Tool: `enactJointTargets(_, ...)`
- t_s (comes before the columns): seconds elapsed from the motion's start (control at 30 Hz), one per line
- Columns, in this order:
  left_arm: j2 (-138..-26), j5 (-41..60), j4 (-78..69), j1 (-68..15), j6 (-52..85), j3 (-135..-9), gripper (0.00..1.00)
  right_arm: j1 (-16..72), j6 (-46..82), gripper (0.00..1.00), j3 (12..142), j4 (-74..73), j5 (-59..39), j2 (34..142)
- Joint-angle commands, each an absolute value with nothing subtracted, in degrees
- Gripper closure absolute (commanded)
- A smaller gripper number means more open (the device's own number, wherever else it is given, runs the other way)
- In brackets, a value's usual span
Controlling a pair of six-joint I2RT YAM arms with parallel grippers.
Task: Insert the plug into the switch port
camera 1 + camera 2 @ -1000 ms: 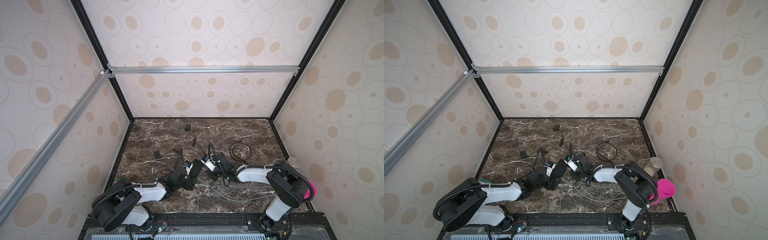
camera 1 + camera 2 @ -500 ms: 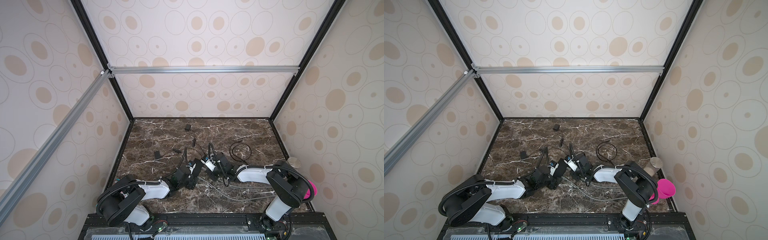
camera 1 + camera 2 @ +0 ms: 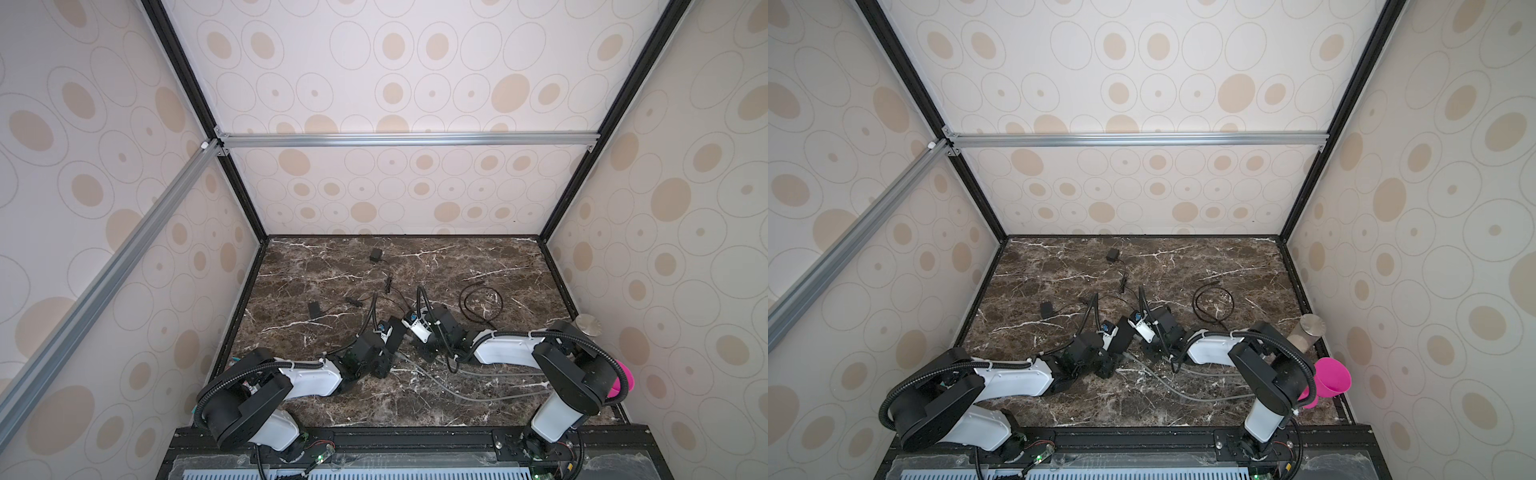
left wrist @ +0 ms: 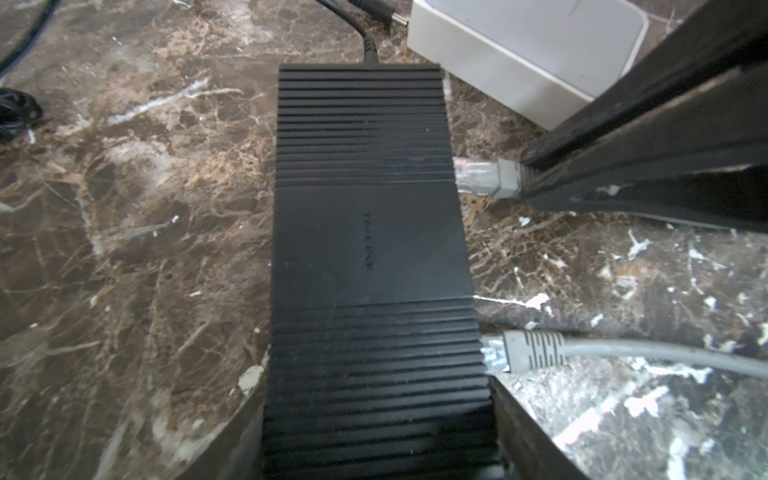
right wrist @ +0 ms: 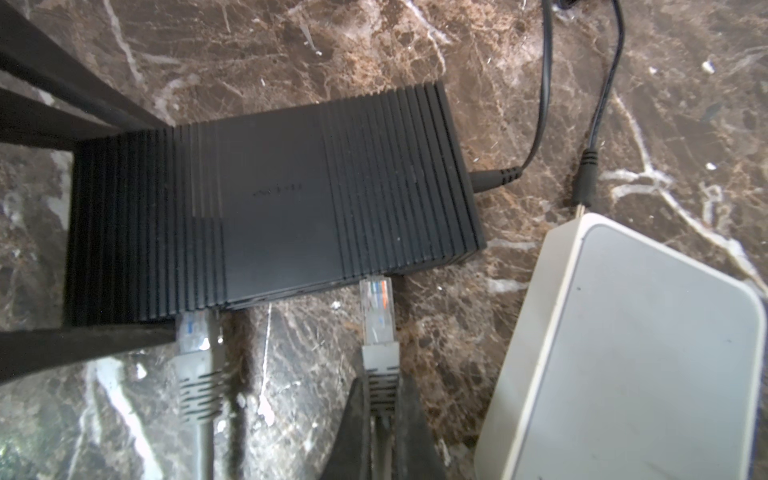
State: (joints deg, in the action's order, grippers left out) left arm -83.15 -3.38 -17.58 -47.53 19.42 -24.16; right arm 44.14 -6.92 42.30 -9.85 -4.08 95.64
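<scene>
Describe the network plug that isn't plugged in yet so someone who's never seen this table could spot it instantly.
On the marble table, find the ribbed black switch beside a white box. Two clear-tipped plugs on grey cables meet its long side. Yours is the plug nearer the white box, pinched at its grey boot by the jaws of the right gripper; the other plug lies unheld.
</scene>
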Motion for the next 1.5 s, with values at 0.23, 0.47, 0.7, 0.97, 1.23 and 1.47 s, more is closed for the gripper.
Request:
enactJointTargets(0.23, -85.24, -0.79, -10.48, -49.22, 20.16, -25.58, 0.25, 44.66, -7.75, 1.0, 42.71, -10.28, -3.6, 95.15)
enactJointTargets(0.47, -85.43, -1.51, -10.3, -50.01, 20.79, -25.31, 0.21, 44.73, -7.58, 1.0, 42.52, -10.46, -3.69, 95.19)
enactJointTargets(0.7, -86.47, -1.83, -10.16, -50.33, 21.15, -25.55, 0.26, 44.66, -7.72, 1.0, 42.23, -10.54, -3.55, 94.92)
enactJointTargets(0.97, -86.75, -3.15, -7.51, -50.32, 19.53, -27.62, 0.47, 44.65, -8.44, 1.0, 42.19, -10.5, -3.34, 95.1)
enactJointTargets(1.23, -84.84, -1.01, -1.63, -50.32, 14.48, -32.28, 0.52, 44.68, -11.46, 1.0, 42.33, -8.93, -1.7, 94.1)
enactJointTargets(1.47, -87.21, 4.86, 1.05, -50.93, 14.85, -33.89, 0.53, 44.21, -13.61, 1.0, 41.14, -6.81, -0.89, 91.26)
